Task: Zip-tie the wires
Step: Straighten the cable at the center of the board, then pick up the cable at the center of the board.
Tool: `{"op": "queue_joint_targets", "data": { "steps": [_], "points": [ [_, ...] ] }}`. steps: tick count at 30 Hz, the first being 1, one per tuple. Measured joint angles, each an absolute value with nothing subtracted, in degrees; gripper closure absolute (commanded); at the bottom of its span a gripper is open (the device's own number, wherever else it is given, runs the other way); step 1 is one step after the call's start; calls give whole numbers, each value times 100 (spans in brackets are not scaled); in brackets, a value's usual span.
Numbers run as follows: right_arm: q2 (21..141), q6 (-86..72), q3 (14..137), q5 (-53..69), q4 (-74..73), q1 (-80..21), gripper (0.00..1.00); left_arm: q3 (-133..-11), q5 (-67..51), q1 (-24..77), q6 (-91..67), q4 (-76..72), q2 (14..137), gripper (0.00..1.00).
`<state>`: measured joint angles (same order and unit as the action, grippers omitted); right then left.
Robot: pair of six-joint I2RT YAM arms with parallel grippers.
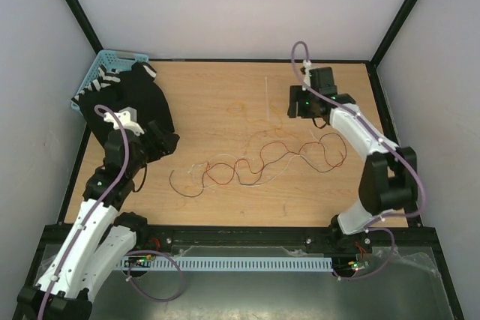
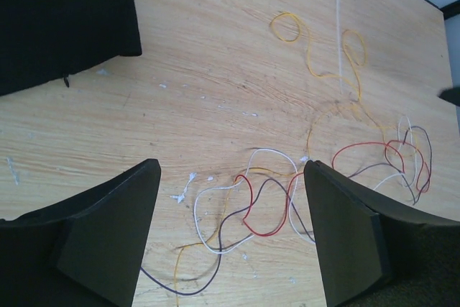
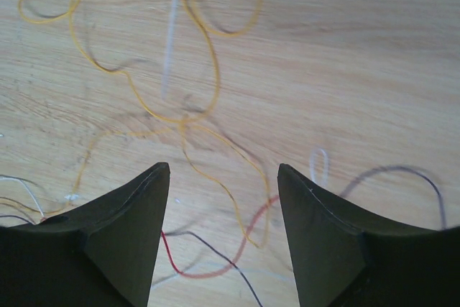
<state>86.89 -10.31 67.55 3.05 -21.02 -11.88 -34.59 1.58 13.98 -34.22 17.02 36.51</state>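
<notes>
The wires (image 1: 238,164) lie loose across the middle of the table as a thin curly tangle of red, dark brown, white and orange-yellow strands. A thin white zip tie (image 1: 266,99) lies straight behind them. My left gripper (image 1: 157,144) is open and empty, above the tangle's left end. In the left wrist view its gripper (image 2: 231,170) frames red, white and brown loops (image 2: 251,206), with the zip tie (image 2: 336,26) beyond. My right gripper (image 1: 298,106) is open and empty above the right end. The right wrist view shows that gripper (image 3: 223,170) over orange-yellow loops (image 3: 208,55), a red strand (image 3: 208,272) and the blurred zip tie (image 3: 171,34).
A large black object (image 1: 146,99) sits at the back left beside my left arm, and it shows in the left wrist view (image 2: 65,19). A blue basket (image 1: 105,65) stands behind it in the corner. Black frame rails (image 1: 225,236) edge the table.
</notes>
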Motion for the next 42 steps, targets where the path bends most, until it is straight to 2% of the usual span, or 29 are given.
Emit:
{"op": "queue_joint_targets", "data": {
  "steps": [10,16,31,42],
  "points": [
    [11019,-972,8431,454,-1881,-1476,39,-3728,-355,1398,-2709,1881,3251,12],
    [11878,-897,9078,589,-1874,-1599,43,-3758,-480,1398,-2556,1896,3194,11],
    [12436,-801,9564,534,-1865,-1688,56,-3758,-644,1396,-2523,1920,3459,9],
    [12634,-746,9605,355,-1868,-1688,60,-3750,-703,1385,-2523,1920,3492,9]
  ]
}}
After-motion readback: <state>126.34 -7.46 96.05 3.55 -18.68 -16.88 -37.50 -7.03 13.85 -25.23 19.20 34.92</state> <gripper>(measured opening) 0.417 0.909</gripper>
